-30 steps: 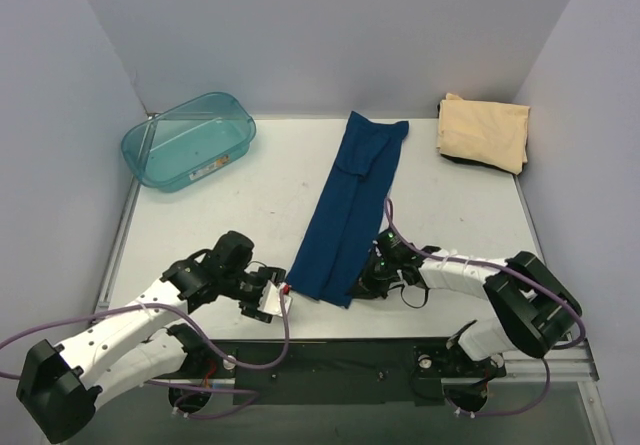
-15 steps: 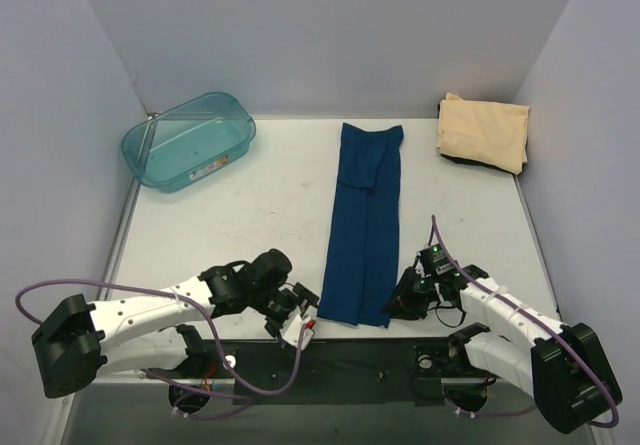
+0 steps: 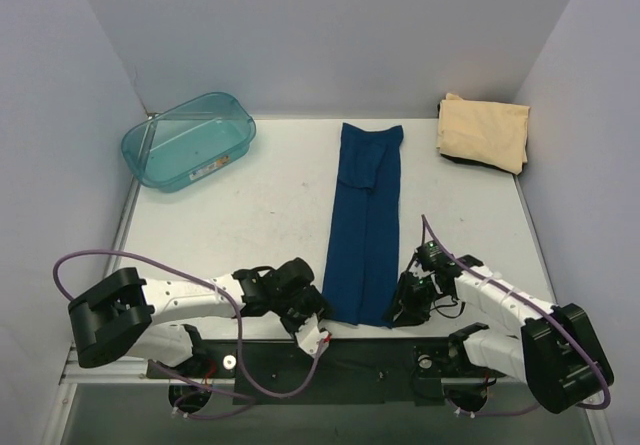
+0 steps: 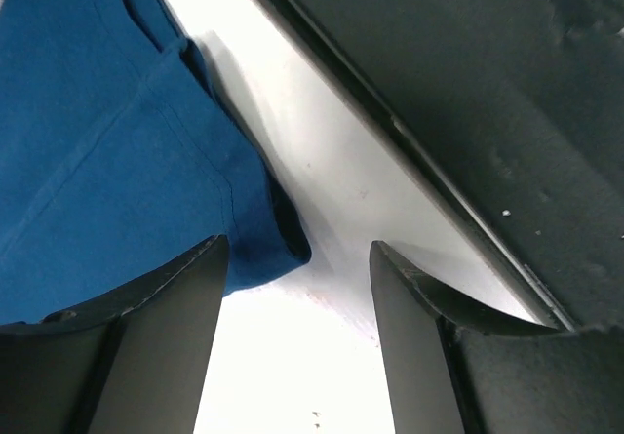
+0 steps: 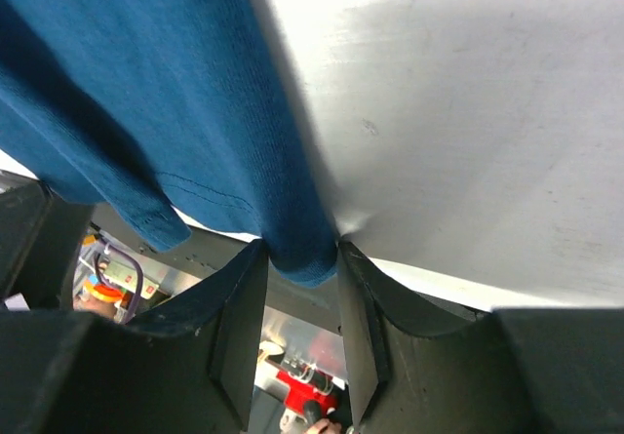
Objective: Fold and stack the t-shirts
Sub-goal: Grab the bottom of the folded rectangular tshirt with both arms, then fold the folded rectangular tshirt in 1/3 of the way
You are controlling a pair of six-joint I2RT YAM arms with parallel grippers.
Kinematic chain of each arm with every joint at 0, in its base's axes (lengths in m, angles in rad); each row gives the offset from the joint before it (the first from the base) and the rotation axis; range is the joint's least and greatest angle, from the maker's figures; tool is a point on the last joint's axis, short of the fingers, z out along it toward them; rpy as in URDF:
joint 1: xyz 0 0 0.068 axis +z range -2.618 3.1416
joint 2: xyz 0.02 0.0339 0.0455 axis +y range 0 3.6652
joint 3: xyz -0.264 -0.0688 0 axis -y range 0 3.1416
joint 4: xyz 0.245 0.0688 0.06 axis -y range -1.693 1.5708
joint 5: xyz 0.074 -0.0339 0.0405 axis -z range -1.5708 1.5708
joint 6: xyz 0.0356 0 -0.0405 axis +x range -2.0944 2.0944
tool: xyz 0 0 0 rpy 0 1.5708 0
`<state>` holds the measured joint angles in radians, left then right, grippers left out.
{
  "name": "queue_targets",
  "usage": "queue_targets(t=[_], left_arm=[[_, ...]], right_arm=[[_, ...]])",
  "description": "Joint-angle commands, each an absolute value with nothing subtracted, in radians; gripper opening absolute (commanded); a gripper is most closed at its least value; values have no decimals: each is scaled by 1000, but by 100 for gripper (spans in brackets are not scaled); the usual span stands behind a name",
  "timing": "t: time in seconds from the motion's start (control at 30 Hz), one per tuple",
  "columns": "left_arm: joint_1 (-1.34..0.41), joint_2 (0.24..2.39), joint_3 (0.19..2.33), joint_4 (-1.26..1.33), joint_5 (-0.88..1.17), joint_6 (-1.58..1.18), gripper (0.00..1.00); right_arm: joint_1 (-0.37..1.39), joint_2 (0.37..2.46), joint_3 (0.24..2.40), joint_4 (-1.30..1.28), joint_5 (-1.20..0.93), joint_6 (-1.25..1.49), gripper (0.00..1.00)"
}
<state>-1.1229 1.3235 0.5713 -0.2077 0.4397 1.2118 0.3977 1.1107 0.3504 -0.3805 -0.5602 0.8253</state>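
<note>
Navy t-shirt (image 3: 362, 220) lies as a long strip from far edge to near edge. Right gripper (image 5: 297, 258) is closing on its near-right corner — left gripper (image 4: 297, 297), fingers spread, sits at the near-left one, probably to lift both for a fold.

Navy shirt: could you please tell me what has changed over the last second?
The near end of the navy shirt swung right, so it lies straight. The right gripper, shut on its near-right corner, drew back toward the near edge; the left gripper followed, open at the near-left corner. The teal tub and tan shirt stayed.
</note>
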Motion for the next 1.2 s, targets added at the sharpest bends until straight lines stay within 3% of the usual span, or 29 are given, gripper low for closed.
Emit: queue_targets(t=[0.0,0.1,0.2,0.3,0.43,0.57,0.77,1.17], left_arm=[[-1101,1350,606,-137,408,1246,68],[-1103,1370,607,-117,420,1244,53],[-1109,1373,597,-100,428,1258,36],[-1115,1348,595,-63,434,1185,0],[-1095,1327,653,-77,433,977,0],[-961,1359,866,-201,529,757,0],[-766,1525,1165,-386,554,620,0],[-631,1911,1586,-451,428,532,0]], right_arm=[[388,1161,337,-468,-499,758,28],[380,1202,356,-459,-522,738,8],[362,1210,402,-495,-540,695,0],[361,1171,481,-616,-506,648,0],[345,1117,586,-716,-523,623,0],[289,1150,739,-764,-541,572,0],[158,1365,972,-775,-555,470,0],[54,1830,1457,-769,-597,423,0]])
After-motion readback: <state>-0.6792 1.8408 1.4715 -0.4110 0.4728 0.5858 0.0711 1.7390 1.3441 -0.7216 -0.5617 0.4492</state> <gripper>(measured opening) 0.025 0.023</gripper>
